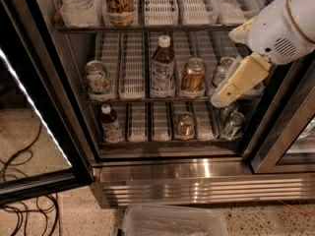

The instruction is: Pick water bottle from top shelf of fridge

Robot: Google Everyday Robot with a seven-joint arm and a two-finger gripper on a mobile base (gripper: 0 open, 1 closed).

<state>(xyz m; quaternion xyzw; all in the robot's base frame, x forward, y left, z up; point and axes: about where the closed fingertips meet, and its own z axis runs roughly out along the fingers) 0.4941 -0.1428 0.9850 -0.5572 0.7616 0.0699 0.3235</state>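
The water bottle (76, 3), clear and ribbed, stands at the far left of the top shelf (147, 27) of the open fridge (172, 176); its cap is cut off by the frame's upper edge. Beside it stands a tall can with a tan label (120, 1). White slotted lane trays (194, 4) fill the shelf further right. My gripper (231, 85) hangs on the white arm at the right, in front of the middle shelf's right end, well below and to the right of the water bottle. It holds nothing.
The middle shelf carries a pale can (97, 77), a brown tea bottle (162, 65), a copper can (193, 75). The lower shelf has a small brown bottle (110, 124) and cans (231, 124). The open glass door (34, 112) stands left, cables (24, 181) lie on the floor, and a clear bin (172, 222) sits below.
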